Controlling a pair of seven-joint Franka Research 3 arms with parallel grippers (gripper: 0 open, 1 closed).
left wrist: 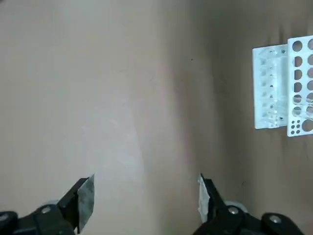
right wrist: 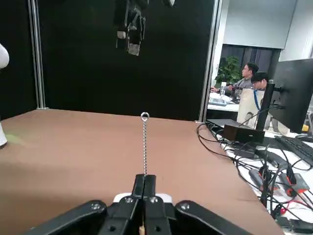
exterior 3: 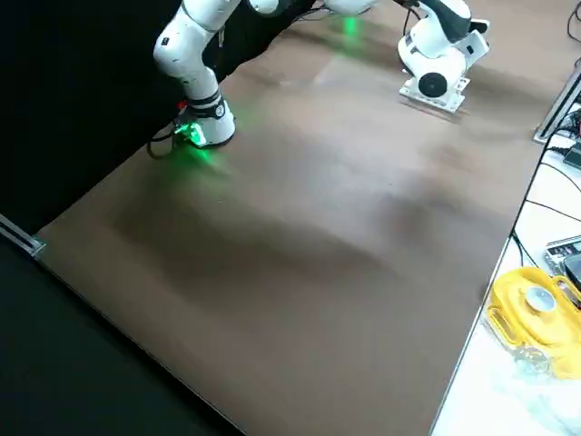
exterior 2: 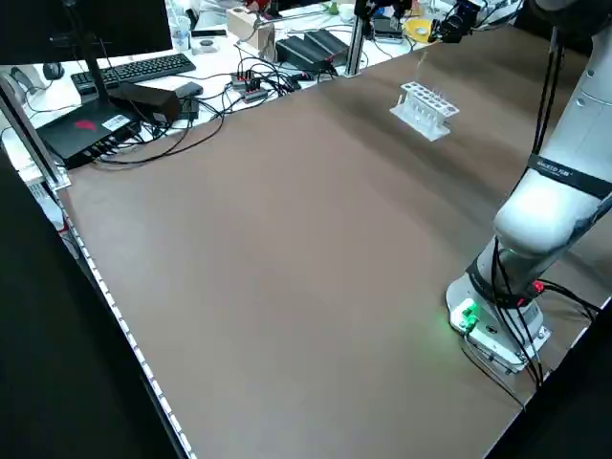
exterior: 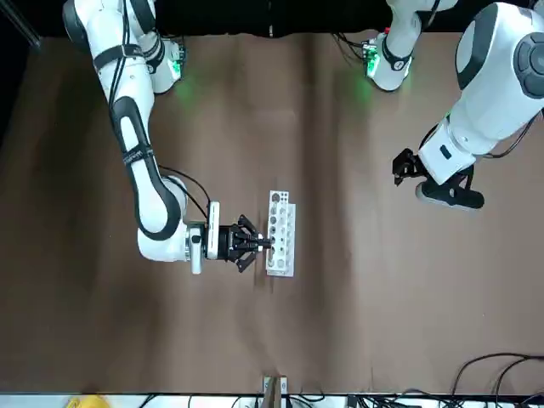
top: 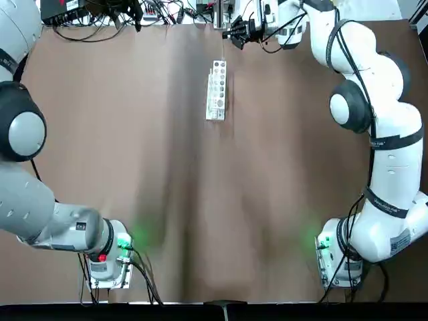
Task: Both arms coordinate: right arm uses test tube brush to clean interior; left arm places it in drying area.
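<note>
Rack [top: 217,91] on table [top: 267,167], near far edge.

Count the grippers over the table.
2: the left gripper, open and raised to the left of the rack; the right gripper, raised near the rack, shut on the brush. None seems hidden.

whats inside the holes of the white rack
In the white rack, several holes show only the brown table; clear plastic shows near one end. What lies deeper is hidden by its top.

Yeah, can't make out any actual text here. There's a white label on the black box [exterior 2: 91,134] by the table's edge, but its print is too small to read.
</note>
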